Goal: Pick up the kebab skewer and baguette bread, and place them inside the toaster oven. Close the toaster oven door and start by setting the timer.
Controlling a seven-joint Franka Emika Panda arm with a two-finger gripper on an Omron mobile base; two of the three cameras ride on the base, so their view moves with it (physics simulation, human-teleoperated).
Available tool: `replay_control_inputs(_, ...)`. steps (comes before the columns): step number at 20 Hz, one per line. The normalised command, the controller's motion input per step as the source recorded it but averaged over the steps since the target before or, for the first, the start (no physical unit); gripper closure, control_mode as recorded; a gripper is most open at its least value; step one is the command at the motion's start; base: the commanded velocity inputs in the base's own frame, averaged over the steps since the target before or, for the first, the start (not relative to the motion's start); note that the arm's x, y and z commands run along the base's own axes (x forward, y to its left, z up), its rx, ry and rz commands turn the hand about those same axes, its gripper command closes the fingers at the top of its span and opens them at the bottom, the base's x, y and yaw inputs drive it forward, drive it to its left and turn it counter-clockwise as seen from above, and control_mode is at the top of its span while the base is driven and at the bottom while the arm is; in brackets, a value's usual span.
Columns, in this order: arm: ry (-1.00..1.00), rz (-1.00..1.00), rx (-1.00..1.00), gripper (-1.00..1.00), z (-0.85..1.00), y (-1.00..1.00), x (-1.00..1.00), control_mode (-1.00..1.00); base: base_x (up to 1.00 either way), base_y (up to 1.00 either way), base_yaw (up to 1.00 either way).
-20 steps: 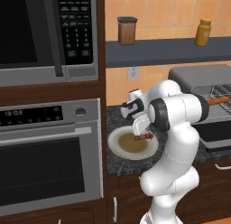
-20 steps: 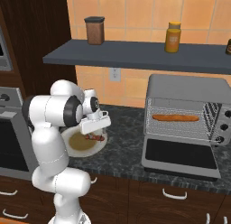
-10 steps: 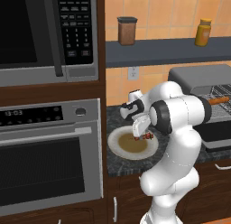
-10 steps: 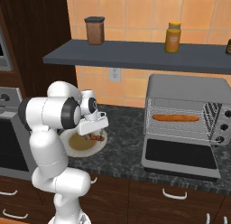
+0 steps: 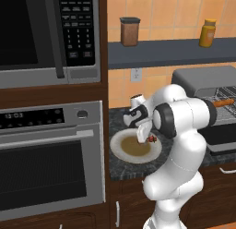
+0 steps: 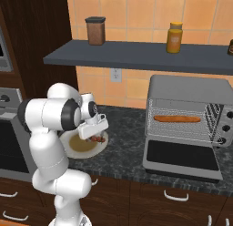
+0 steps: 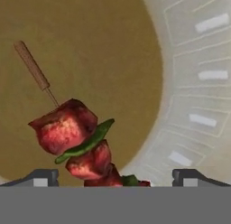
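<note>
dark speckled counter (image 6: 123, 147) under orange-tiled wall (image 6: 136, 15)

Orange tiled wall (image 6: 136, 20), grey shelf (image 6: 136, 56), dark counter (image 6: 123, 152).

You see the white arm's two-finger gripper (image 5: 144, 136) now lower than a second ago, down close over the round beige plate (image 5: 120, 152), its open jaws on both sides of the red-brown chunky kebab skewer (image 7: 79, 142).
</note>
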Motion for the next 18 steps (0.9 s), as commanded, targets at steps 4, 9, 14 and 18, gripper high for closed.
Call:
replay_control_inputs(4, -0.01, 0.08, 0.00, 1.00, -0.26, 0.00, 0.00, -1.00, 0.00, 0.00, 0.00)
replay_control_inputs(9, 0.00, 0.00, 0.00, 1.00, -0.01, 0.00, 0.00, -1.00, 0.00, 0.00, 0.00)
replay_control_inputs(14, 0.00, -0.02, 0.01, 1.00, 0.22, 0.00, -0.10, -1.00, 0.00, 0.00, 0.00)
replay_control_inputs(18, -0.01, -0.08, 0.04, 1.00, 0.93, 0.00, -0.51, -1.00, 0.00, 0.00, 0.00)
